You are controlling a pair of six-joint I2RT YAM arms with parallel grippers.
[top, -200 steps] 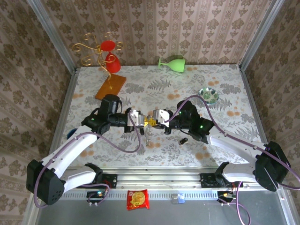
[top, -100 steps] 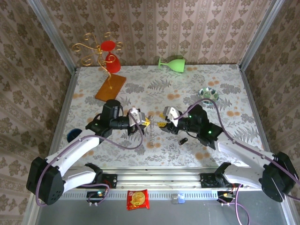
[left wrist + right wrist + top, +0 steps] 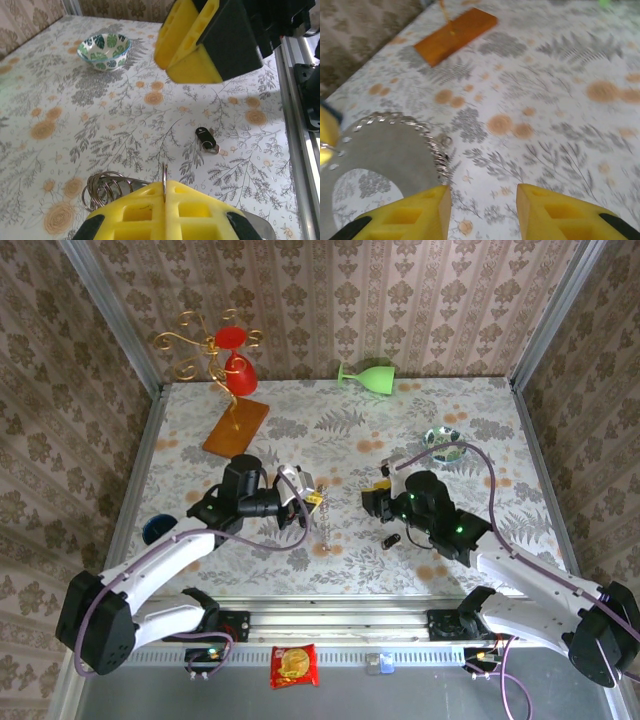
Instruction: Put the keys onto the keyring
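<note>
My left pincer (image 3: 164, 184) pinched the keyring (image 3: 390, 150) by its rim, leaving my right pincer (image 3: 482, 196), spread and empty, free for the key (image 3: 205, 137).

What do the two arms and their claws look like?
The left arm and right arm share white links, black joints and loose purple cables. The left claw and right claw have blocky yellow fingers with square hollows.

A robot test booth dressed like a home: wallpapered panels (image 3: 400, 300) between metal posts (image 3: 112, 315), a floral-covered surface (image 3: 300, 420), and robot arms (image 3: 160, 560) bolted to a rail (image 3: 340, 625).
</note>
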